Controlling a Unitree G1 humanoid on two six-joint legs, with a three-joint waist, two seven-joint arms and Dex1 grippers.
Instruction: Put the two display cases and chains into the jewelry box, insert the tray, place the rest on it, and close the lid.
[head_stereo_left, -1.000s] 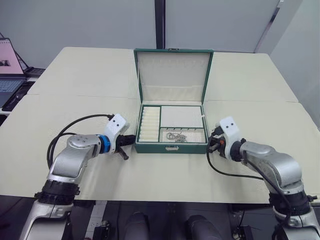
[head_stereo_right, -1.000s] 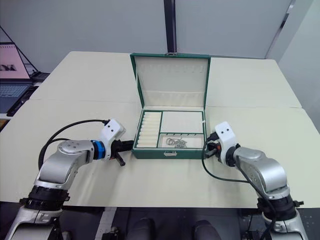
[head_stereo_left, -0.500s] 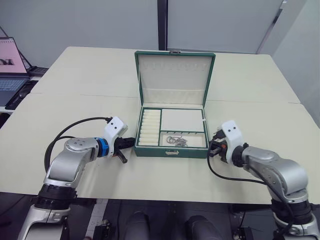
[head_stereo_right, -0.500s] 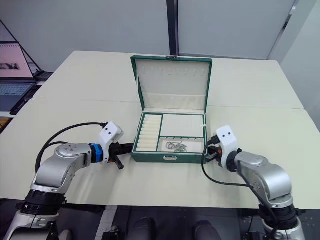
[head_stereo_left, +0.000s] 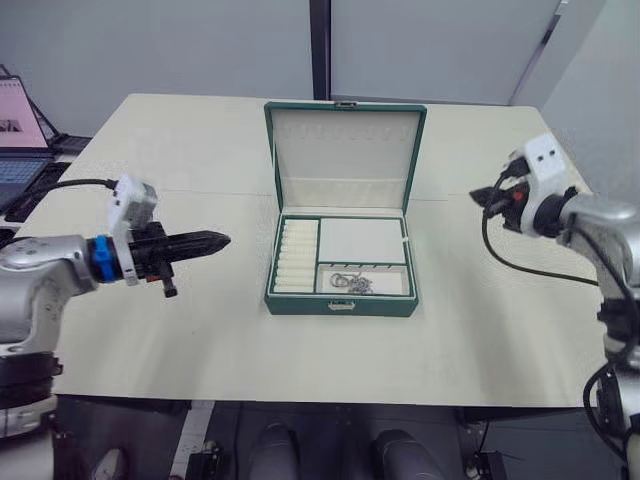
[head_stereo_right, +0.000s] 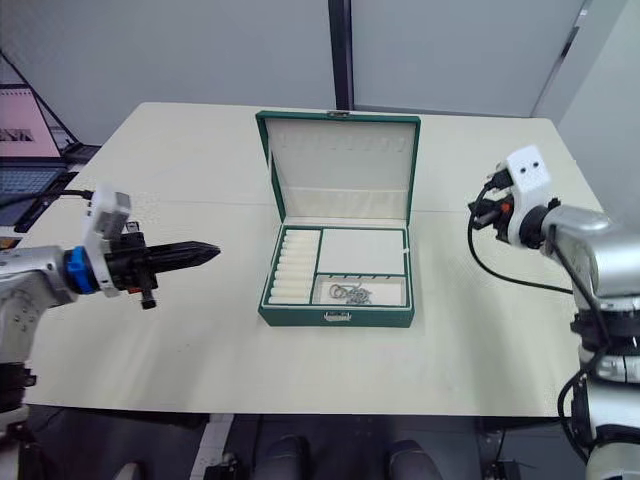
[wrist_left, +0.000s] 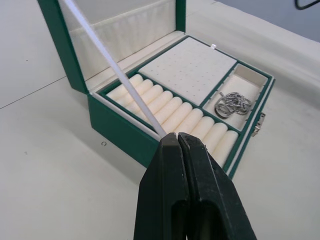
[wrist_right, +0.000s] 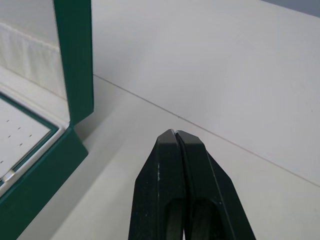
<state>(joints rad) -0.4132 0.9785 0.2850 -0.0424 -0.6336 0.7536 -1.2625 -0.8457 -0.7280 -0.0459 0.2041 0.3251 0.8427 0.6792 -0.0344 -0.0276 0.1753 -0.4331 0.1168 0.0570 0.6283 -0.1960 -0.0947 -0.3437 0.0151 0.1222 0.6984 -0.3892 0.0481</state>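
Note:
The dark green jewelry box (head_stereo_left: 340, 303) stands open mid-table, its lid (head_stereo_left: 345, 150) upright behind. Inside sits the tray (head_stereo_left: 360, 240), ring rolls on its left. The chains (head_stereo_left: 352, 282) lie in its front right compartment. No separate display cases are in sight. My left gripper (head_stereo_left: 222, 239) hovers shut and empty left of the box, pointing at it. From the left wrist view I see its tip (wrist_left: 177, 136) before the box's corner and the chains (wrist_left: 231, 103). My right gripper (head_stereo_left: 478, 197) is shut and empty, raised to the right of the lid; its tip (wrist_right: 175, 134) is near the lid's edge (wrist_right: 75, 55).
A laptop (head_stereo_left: 18, 150) sits off the table's far left. A white ribbon stay (wrist_left: 110, 57) runs from lid to box. The cream table (head_stereo_left: 200, 340) has bare surface on both sides and in front of the box.
Both grippers have pulled away from the box's front corners. The left one moved out to the left; the right one rose and swung back to the far right.

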